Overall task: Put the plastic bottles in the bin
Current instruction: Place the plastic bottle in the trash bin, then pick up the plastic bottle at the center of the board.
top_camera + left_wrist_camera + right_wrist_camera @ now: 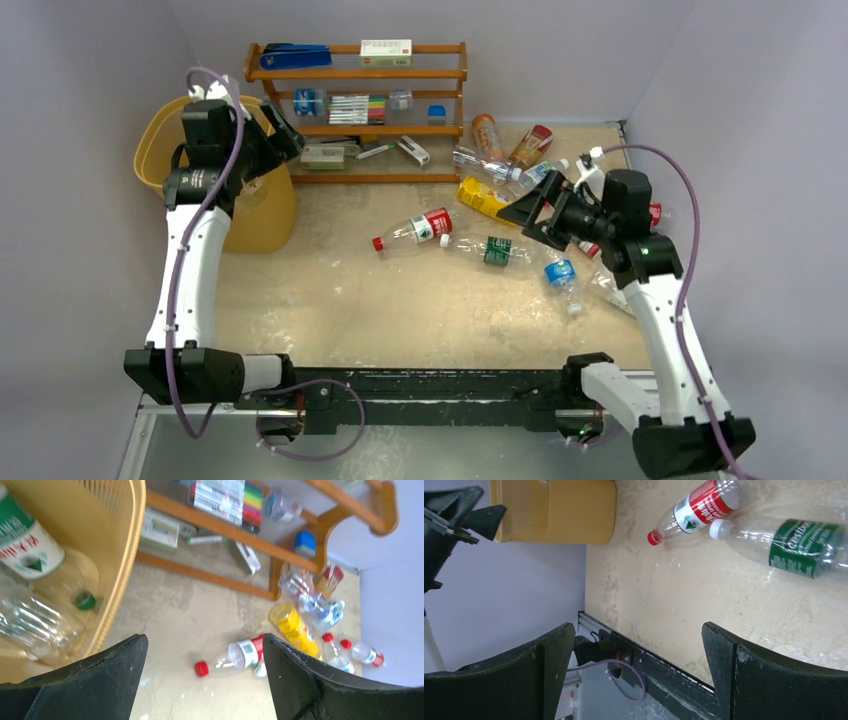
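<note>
The yellow bin (268, 215) stands at the back left. In the left wrist view the bin (120, 555) holds a green-label bottle (25, 540) and a clear bottle (35, 625). My left gripper (283, 135) is open and empty, above the bin's right rim; it also shows in the left wrist view (205, 680). On the table lie a red-label bottle (420, 228) (235, 655) (696, 507), a green-label bottle (495, 250) (794, 542), a blue-label bottle (562, 275), a yellow bottle (480, 197) and several more near the back right. My right gripper (525, 220) (638, 670) is open and empty, just right of the green-label bottle.
A brown wooden shelf rack (360, 125) with staplers and stationery boxes stands at the back, right of the bin. An orange bottle (487, 133) and a red one (532, 143) lie beside it. Walls close the left, back and right sides. A black rail (664, 667) runs along the near edge.
</note>
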You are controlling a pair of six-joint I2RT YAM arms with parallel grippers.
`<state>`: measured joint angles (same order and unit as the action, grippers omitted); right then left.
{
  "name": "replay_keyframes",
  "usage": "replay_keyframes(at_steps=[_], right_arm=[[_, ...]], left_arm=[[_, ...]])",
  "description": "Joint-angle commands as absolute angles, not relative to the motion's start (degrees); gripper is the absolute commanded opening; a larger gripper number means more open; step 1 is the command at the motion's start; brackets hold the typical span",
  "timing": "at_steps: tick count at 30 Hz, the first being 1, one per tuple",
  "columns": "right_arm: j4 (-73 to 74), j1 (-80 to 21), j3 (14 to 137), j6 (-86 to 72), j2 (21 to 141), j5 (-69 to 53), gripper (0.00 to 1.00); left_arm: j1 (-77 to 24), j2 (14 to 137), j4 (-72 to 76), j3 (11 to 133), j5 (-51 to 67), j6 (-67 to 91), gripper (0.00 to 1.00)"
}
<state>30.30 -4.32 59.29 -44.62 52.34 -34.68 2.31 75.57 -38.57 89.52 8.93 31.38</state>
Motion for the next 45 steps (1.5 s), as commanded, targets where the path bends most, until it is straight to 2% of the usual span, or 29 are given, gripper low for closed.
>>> replay_keyframes(at_steps=[1,10,16,25,33,45], right_arm=[[32.7,-10.5,68.3,-42.7,59.1,-27.2,1.00],[36.1,-12.3,73.8,-37.5,71.3,-10.6,1.00],[38.0,-12.5,74.0,-36.8,72.0,-4.6,1.00],[34.9,-12.3,69.1,-39.7,66.7,-9.9,1.00],[24.6,-12.3,56.1,-39.1,59.6,-19.0,1.00],[16.8,-12.3,44.9,-34.0,60.2,-28.6,1.00]], left_arm=[[2.4,71.0,-36.7,83.1,14.5,30.6,0.85],[-0.4,66.1,-38.1,74.9,13.6,31.0,0.86],[-6.5,67.3,-38.9,75.0,12.0,31.9,0.87],[-22.2,75.3,-37.0,76.4,1.3,29.0,0.88],[-24.9,84.2,-28.4,73.0,0.0,21.3,0.88],[-27.9,102.1,-26.2,80.9,6.0,4.2,0.89]])
